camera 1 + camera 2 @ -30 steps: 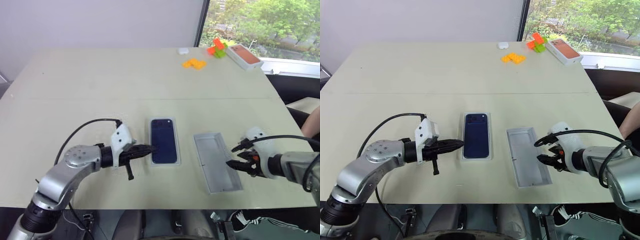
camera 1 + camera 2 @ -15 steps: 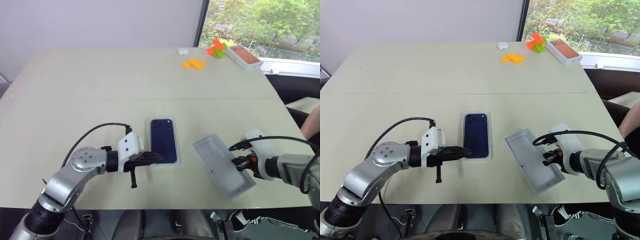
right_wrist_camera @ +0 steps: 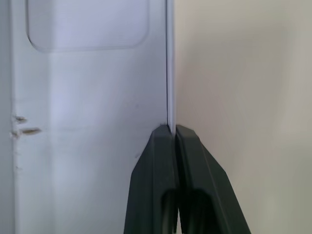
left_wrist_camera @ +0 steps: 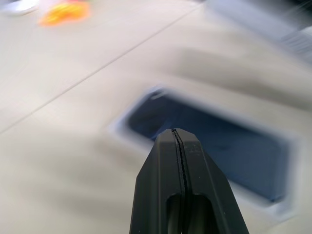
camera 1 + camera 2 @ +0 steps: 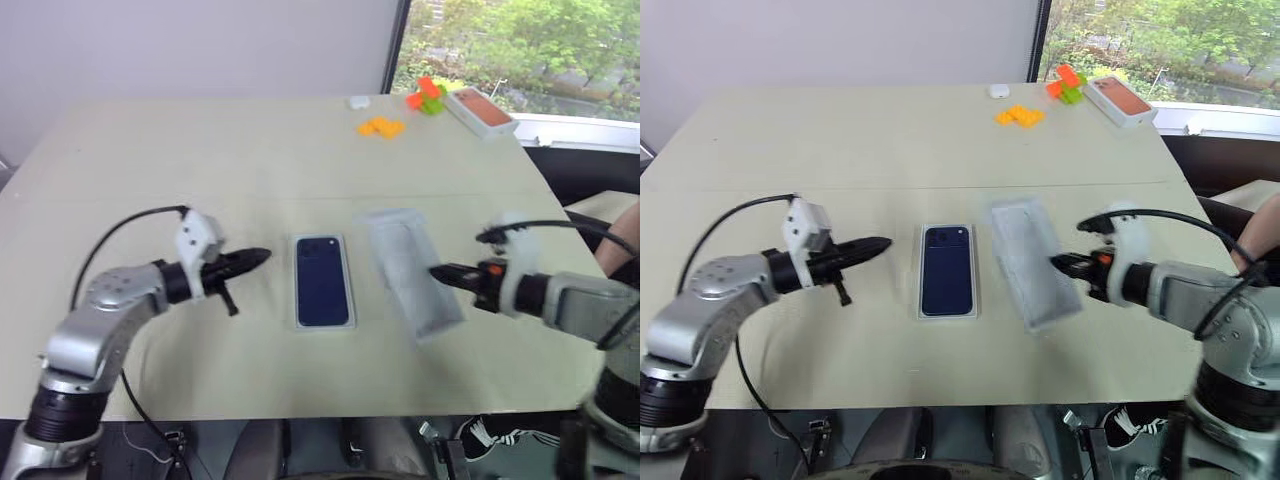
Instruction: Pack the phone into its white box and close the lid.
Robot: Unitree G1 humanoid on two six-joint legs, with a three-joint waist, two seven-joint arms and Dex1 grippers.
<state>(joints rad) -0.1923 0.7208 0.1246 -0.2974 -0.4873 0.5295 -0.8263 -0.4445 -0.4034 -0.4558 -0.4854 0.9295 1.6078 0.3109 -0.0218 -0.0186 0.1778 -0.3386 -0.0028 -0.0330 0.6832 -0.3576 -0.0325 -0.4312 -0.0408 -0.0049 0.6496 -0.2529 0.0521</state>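
The dark blue phone [image 5: 322, 280] lies flat inside the shallow white box [image 5: 325, 325] at the middle of the table. Just right of it the white lid [image 5: 405, 265] hangs tilted above the table, hollow side up. My right gripper [image 5: 437, 271] is shut on the lid's side wall, and the right wrist view shows the closed fingertips [image 3: 163, 134] pinching that thin wall [image 3: 168, 73]. My left gripper [image 5: 262, 256] is shut and empty, pointing at the box from its left with a gap between them. The left wrist view looks over that gripper [image 4: 178, 134] to the phone [image 4: 219, 141].
At the far right of the table are orange blocks [image 5: 383, 127], an orange and green block pile [image 5: 425, 95], a white box with a salmon phone picture [image 5: 480, 108] and a small white object [image 5: 358, 101]. A person's arm [image 5: 628, 228] shows at the right edge.
My right gripper shut on the lid's wall, lifted it off the table and carried it left toward the phone. My left gripper drew back left, away from the box.
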